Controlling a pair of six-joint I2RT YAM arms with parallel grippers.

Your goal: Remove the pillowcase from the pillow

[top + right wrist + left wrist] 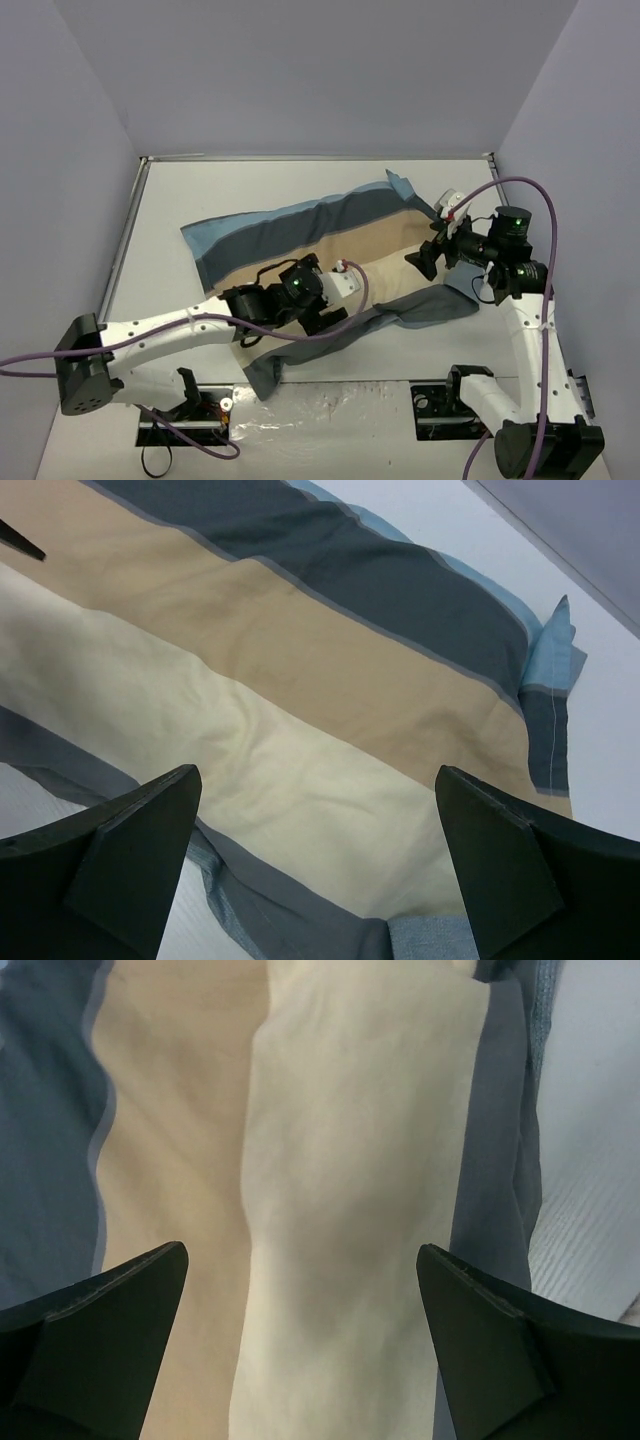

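Since both arms reach out from the near edge, we begin there: our left gripper (338, 293) hangs over the near half of the pillowcase (300, 235), jaws spread wide and empty. The cream stripe lies between its fingers, a stance we judge fit for pinching cloth. A blue-grey fold (430, 308) bunches along the near hem. Further right, our right gripper (432, 247) is just as wide and empty above the case's right end, likely to pull or steady it. The pillow does not show; we take it to be inside. Beyond lie the white table (250, 180) and grey walls (300, 70). Our left arm and its purple cable (364, 285) cross the cloth.
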